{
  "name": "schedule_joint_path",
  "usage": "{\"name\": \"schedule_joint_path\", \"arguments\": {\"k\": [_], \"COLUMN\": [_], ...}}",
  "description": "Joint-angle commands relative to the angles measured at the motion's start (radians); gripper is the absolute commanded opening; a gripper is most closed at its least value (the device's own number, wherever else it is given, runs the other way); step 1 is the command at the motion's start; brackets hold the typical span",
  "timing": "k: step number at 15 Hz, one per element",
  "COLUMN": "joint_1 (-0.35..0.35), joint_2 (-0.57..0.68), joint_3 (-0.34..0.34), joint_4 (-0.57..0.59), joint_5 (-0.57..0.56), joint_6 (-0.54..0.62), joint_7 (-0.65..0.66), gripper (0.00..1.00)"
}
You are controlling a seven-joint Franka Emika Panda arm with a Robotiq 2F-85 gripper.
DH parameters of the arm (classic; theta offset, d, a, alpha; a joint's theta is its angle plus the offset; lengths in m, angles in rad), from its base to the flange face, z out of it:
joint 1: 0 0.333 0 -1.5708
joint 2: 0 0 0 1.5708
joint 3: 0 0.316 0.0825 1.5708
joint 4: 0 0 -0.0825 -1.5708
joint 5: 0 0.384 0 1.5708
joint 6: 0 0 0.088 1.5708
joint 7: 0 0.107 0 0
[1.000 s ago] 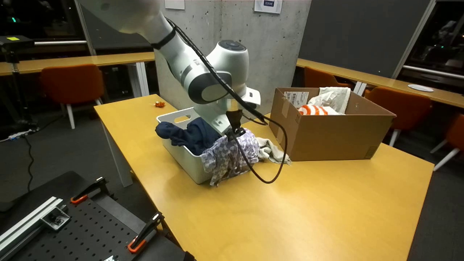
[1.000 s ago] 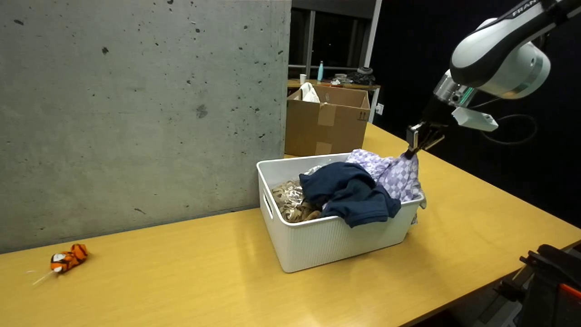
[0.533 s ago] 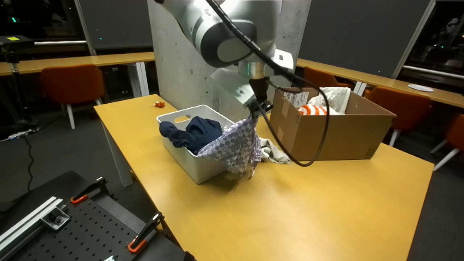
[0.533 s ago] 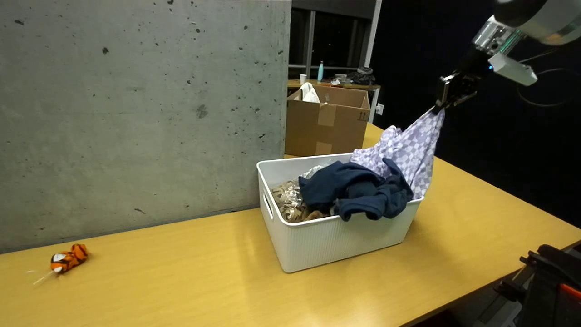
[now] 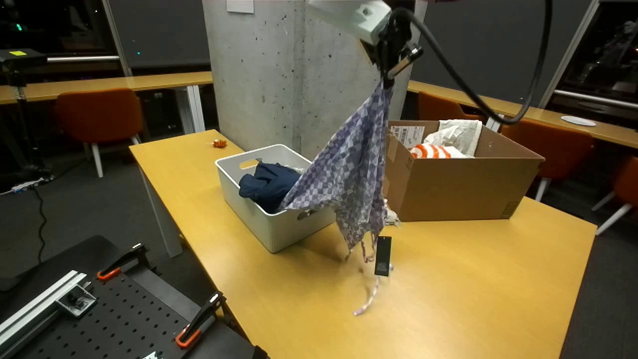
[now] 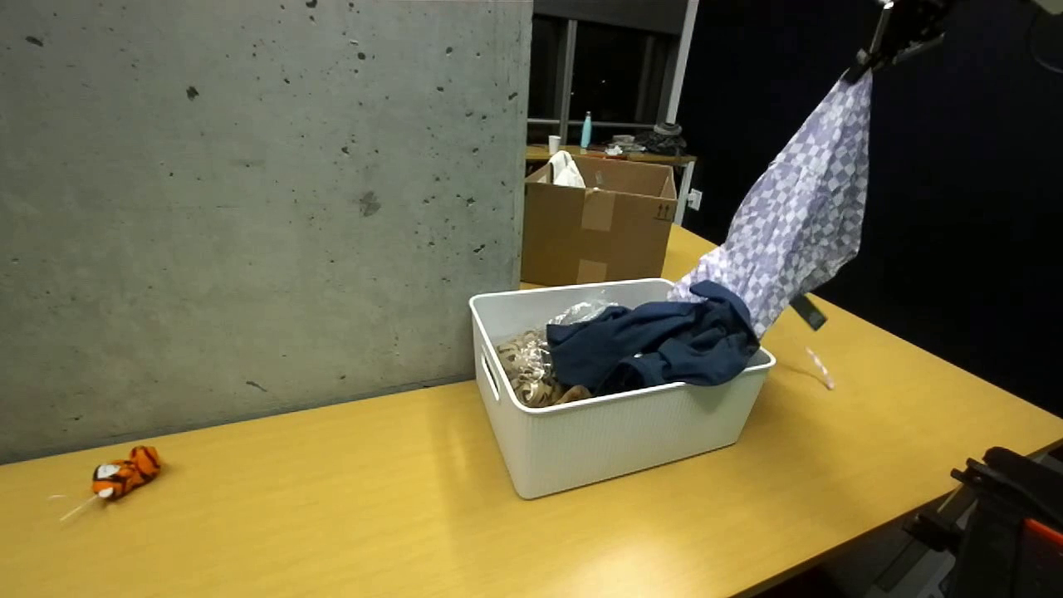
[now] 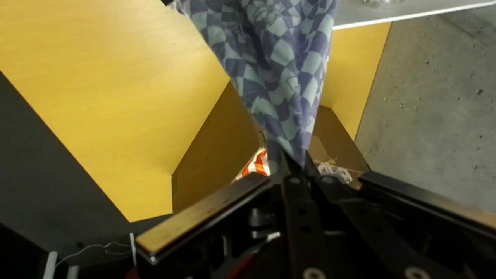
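A purple-and-white checkered cloth [image 5: 344, 174] hangs from my gripper [image 5: 388, 82], which is shut on its upper end. Seen from the wrist, the cloth [image 7: 279, 58] is pinched to a point at the gripper [image 7: 296, 164]. A black tag [image 5: 383, 256] and thin strings dangle from its lower edge. Its lower end still reaches the white basket [image 6: 631, 440], beside a navy garment [image 6: 664, 332] that lies over the rim in an exterior view. Brown and shiny wrapped items [image 6: 531, 365] lie deeper in that basket. The fingertips are partly hidden by fabric.
A cardboard box [image 5: 463, 189] holding white and orange-striped fabric [image 5: 433, 151] stands beside the basket, near a concrete pillar [image 6: 266, 208]. A pale cloth [image 5: 392, 215] lies by the box. An orange toy [image 6: 124, 472] rests on the table. Clamps [image 5: 194, 324] sit on a nearby black cart.
My gripper has risen and moved away from the basket, pulling the checkered cloth up and mostly out. The navy garment has shifted, and the tag and strings now hang in view.
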Motion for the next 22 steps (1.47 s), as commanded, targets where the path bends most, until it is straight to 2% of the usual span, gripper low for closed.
{"name": "schedule_joint_path", "arguments": {"k": [1, 6, 13, 16, 18, 22], "joint_1": [0.017, -0.017, -0.109, -0.134, -0.128, -0.055], "joint_2": [-0.026, -0.060, -0.067, -0.046, -0.026, -0.022], "joint_3": [-0.039, -0.090, -0.196, -0.216, -0.209, -0.156], "joint_4": [0.092, 0.143, 0.132, 0.115, 0.093, -0.021], "joint_5": [0.004, 0.057, 0.208, 0.249, 0.246, 0.191], "joint_6": [-0.052, -0.036, -0.012, -0.003, 0.012, 0.097], "joint_7": [0.025, 0.042, 0.021, 0.008, 0.006, 0.005], "gripper": [0.00, 0.00, 0.00, 0.00, 0.00, 0.00]}}
